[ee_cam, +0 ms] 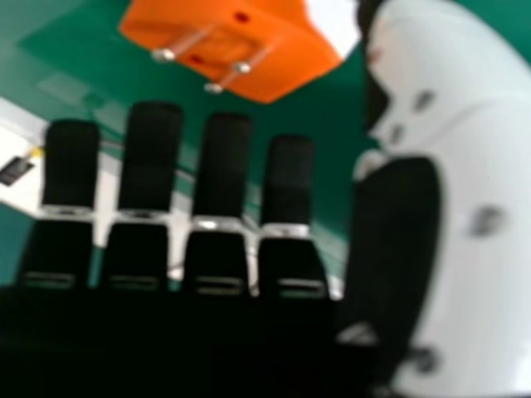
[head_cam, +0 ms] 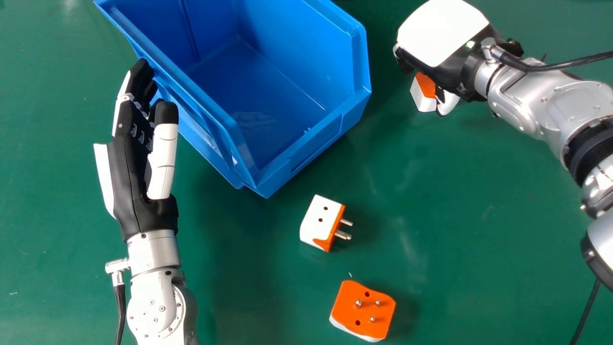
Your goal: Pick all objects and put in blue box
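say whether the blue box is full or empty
The blue box looks empty: its visible floor and inner walls are bare.

- Head view: high up, facing forward and down over the desk (head_cam: 455, 215) and blue box (head_cam: 311, 48).
- Right hand view: close in at the right hand (head_cam: 443, 33), facing out past its fingers (ee_cam: 153, 157).
- Both share: right hand, orange-and-white plug (head_cam: 424, 93), some desk.

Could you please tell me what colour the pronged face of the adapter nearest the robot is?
Orange; the adapter shows best in the head view.
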`<state>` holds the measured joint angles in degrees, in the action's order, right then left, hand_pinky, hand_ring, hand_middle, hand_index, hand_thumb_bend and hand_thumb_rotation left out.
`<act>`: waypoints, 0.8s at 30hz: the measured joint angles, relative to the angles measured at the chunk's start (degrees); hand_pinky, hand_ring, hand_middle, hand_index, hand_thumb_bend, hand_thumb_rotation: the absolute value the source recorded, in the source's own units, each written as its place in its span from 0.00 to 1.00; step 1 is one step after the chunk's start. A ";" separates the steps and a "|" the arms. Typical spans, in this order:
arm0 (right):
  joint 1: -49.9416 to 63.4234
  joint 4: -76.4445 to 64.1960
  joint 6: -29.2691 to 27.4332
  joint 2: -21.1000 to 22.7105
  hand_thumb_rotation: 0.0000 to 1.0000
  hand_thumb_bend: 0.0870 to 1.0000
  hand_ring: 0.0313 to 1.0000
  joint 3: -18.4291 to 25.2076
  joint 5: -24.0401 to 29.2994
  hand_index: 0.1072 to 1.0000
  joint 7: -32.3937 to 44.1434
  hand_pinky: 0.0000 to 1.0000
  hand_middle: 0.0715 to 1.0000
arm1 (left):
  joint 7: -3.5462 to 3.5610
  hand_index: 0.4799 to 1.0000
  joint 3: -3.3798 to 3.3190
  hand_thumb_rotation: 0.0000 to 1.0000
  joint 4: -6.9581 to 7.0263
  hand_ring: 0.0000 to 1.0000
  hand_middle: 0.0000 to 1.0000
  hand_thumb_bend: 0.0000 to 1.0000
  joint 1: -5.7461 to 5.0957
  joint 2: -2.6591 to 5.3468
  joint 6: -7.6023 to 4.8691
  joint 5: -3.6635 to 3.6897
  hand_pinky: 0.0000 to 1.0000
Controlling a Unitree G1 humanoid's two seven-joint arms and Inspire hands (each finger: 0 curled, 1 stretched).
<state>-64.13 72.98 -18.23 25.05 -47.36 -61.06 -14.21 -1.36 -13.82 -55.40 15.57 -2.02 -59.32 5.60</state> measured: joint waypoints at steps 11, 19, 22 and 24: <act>0.12 0.03 -1.12 0.40 0.00 0.46 0.43 0.59 0.35 0.46 -1.34 0.35 0.51 | 0.12 0.74 -0.04 0.75 -0.05 0.92 0.91 0.80 0.00 -0.01 -0.04 -0.02 0.90; 0.12 0.03 -1.08 0.69 0.00 0.45 0.43 0.55 0.19 0.44 -1.30 0.34 0.51 | 0.36 0.74 -0.04 0.75 -0.06 0.92 0.91 0.80 0.00 -0.02 -0.04 0.09 0.90; 0.12 0.03 -1.09 0.72 0.00 0.45 0.43 0.55 0.19 0.44 -1.33 0.34 0.51 | 0.38 0.74 -0.04 0.75 -0.06 0.92 0.91 0.80 0.00 -0.02 -0.04 0.08 0.90; 0.12 0.03 -1.09 0.73 0.00 0.45 0.43 0.55 0.18 0.44 -1.35 0.33 0.51 | 0.28 0.74 -0.04 0.75 -0.06 0.92 0.91 0.80 0.00 -0.03 -0.04 0.03 0.90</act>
<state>-64.01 73.02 -19.32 25.79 -46.80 -60.88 -15.55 -1.08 -13.87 -55.45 15.57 -2.04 -59.35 5.63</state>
